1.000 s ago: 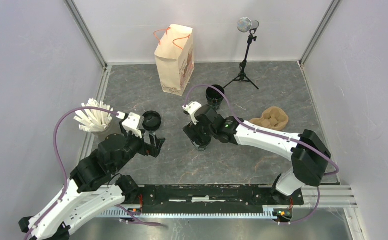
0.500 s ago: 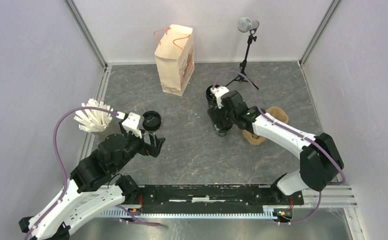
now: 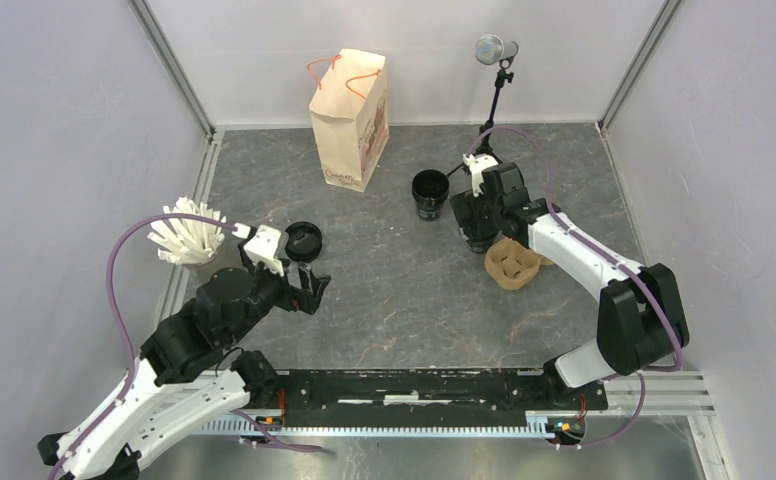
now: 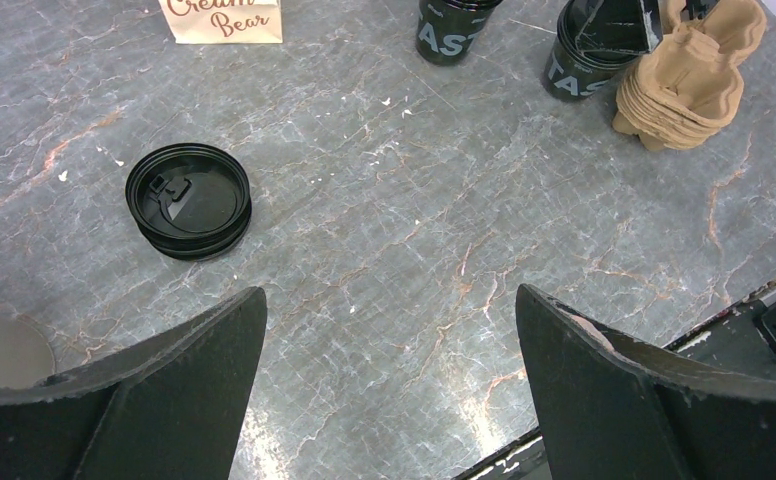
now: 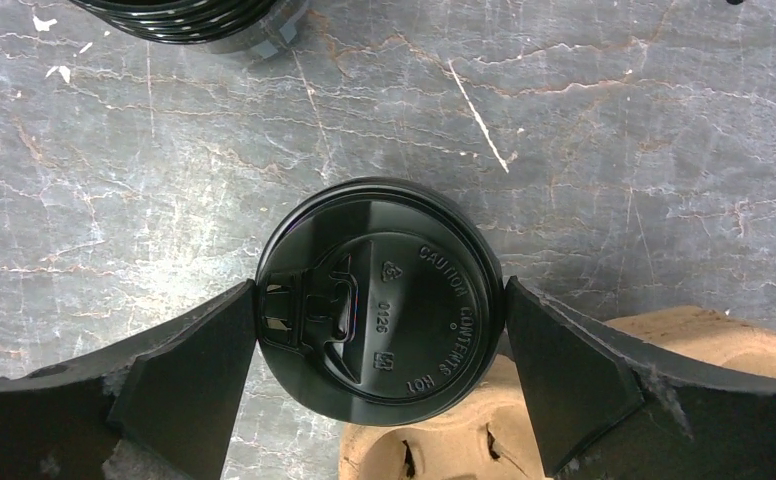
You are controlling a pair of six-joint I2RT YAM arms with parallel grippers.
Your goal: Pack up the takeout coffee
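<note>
1. Two cups show on the desk (image 3: 384,310); none sits in the carrier (image 3: 511,262) or the paper bag (image 3: 350,118) yet, so packing is hardly begun.
2. Right end effector (image 5: 379,300) straddles a lidded cup (image 5: 379,300) just beside the carrier.
3. Left end effector (image 4: 389,350) is released, holding nothing.
4. Only the left wrist view shows the stack of lids (image 4: 188,200) clearly.

Paper bag (image 3: 350,118) upright at the back, orange handles up. Open black cup (image 3: 430,193) right of it. Right gripper (image 3: 476,232) just right of that cup, at the brown cup carrier (image 3: 512,262); fingers hidden under the wrist. Left gripper (image 3: 311,290) near a black lid (image 3: 303,240). White sticks (image 3: 184,237) far left. Small tripod (image 3: 491,120) at back right.
</note>
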